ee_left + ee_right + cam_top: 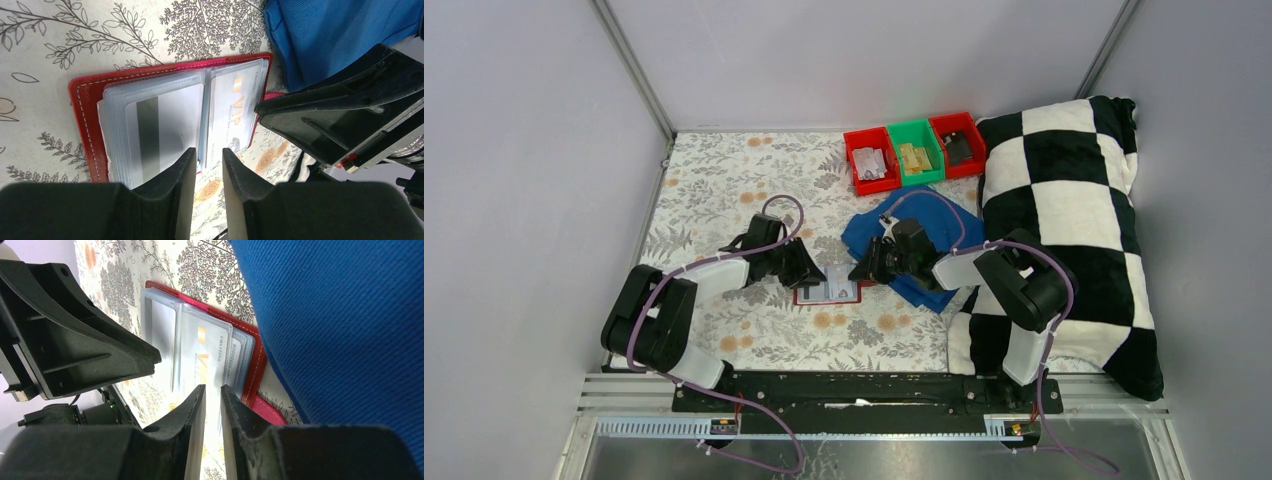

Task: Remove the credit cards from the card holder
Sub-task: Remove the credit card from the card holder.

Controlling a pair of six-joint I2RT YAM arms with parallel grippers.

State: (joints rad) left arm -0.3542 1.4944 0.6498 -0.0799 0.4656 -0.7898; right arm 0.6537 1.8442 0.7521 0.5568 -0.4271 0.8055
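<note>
The red card holder lies open on the floral tablecloth between my two grippers. In the left wrist view its red cover frames clear sleeves. A pale card with a grey stripe sits in the left page and a pale VIP card in the right. The left gripper hovers at the holder's near edge, by the fold, jaws slightly open and empty. The right gripper hangs over the VIP card, narrowly open and holding nothing. The strap tab pokes out beside it.
A crumpled blue cloth lies right behind the holder, under the right arm. Two red bins and a green bin stand at the back. A black-and-white checkered cushion fills the right side.
</note>
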